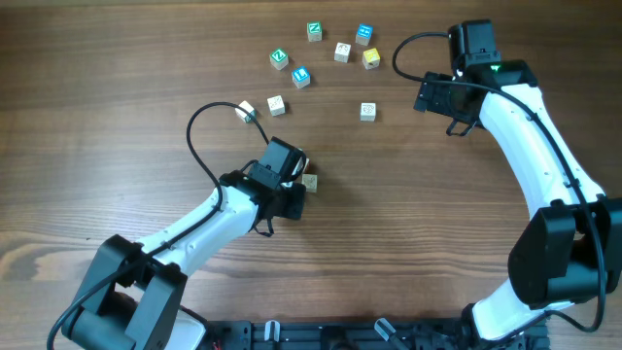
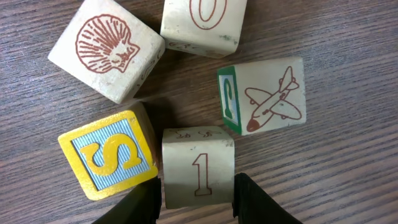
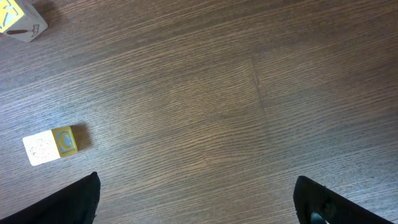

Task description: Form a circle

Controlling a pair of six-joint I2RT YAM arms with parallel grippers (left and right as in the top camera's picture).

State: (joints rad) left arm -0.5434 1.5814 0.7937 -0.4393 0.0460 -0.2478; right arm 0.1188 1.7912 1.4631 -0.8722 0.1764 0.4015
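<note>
Table (image 1: 97, 58), far side. Back row: green cube (image 1: 314, 31), blue cube (image 1: 364, 35). Nearer: yellow cube (image 1: 371, 58), approx. four pale cubes (image 1: 277, 105), scattered; markings unreadable.

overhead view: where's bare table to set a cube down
Bare wood lies between the left gripper and the white right arm, below the lone cream wooden cube. The top-left corner is bare too. Crowded: the top-centre scatter around the yellow cube.

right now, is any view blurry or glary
Left wrist: sharp, the 1 cube and shell cube read clearly, no glare. Right wrist: grain crisp, claw fingers dark, soft-edged. Overhead: evenly lit, cubes too small to read.
</note>
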